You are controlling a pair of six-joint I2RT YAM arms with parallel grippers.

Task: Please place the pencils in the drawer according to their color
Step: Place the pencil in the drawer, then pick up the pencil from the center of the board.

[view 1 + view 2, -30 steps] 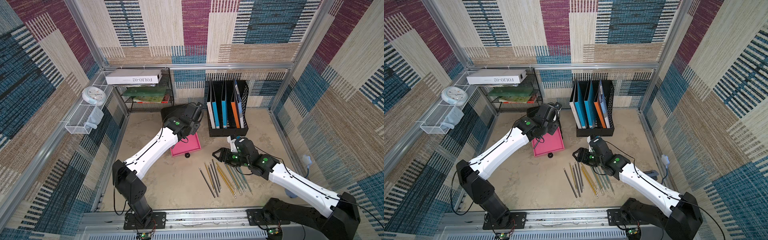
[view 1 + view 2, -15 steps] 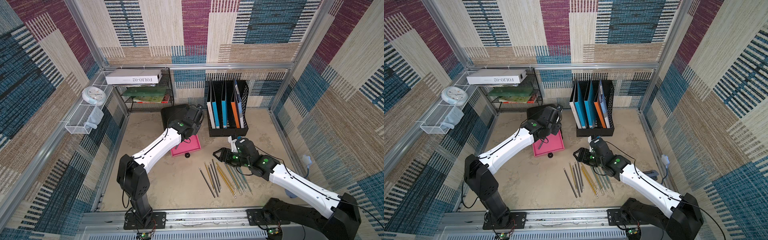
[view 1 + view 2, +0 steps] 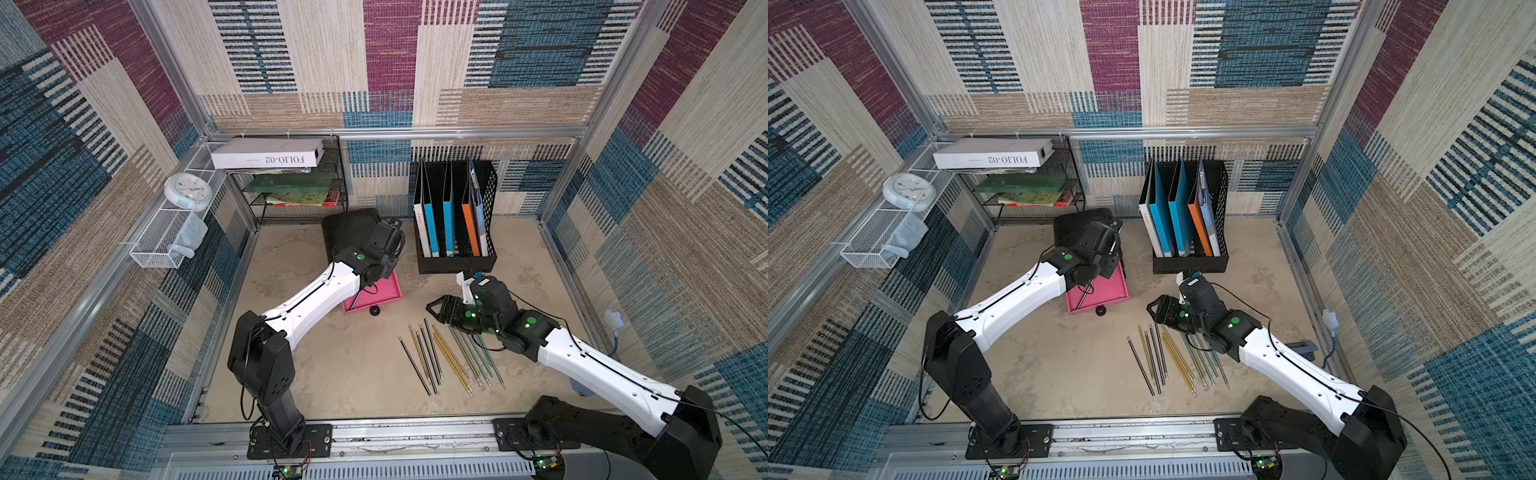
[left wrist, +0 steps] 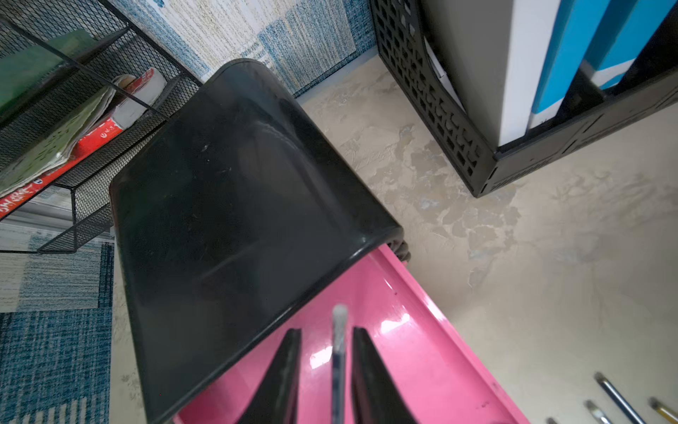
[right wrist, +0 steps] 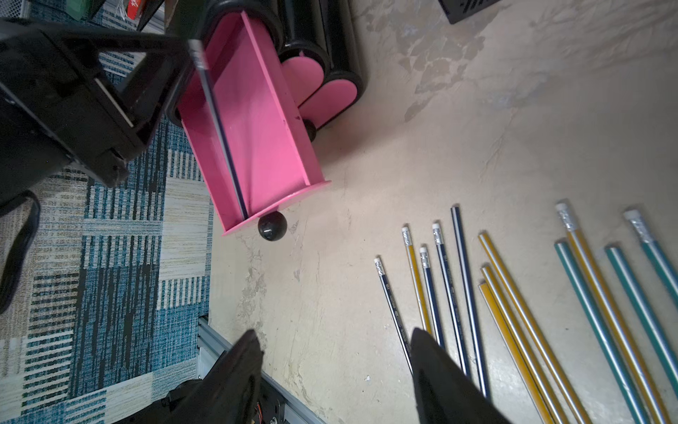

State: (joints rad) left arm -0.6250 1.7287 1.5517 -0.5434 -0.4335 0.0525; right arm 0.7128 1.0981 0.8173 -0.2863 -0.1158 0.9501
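Note:
The drawer is a black chest with its top pink drawer pulled out, black knob in front. My left gripper hangs over that drawer, open. A black pencil stands between its fingers with a gap on each side. In the right wrist view this pencil leans down into the pink drawer, tip near the front wall. Several black, yellow and teal pencils lie in a fan on the floor. My right gripper hovers open and empty by their eraser ends.
A black file holder with folders stands behind the right arm. A wire shelf with books and a white box fills the back left corner. A clock and a wire basket hang on the left wall.
My left gripper has gone from shut to open over the pink drawer, freeing the black pencil. The left arm shifted slightly toward the chest. The right arm has stayed put.

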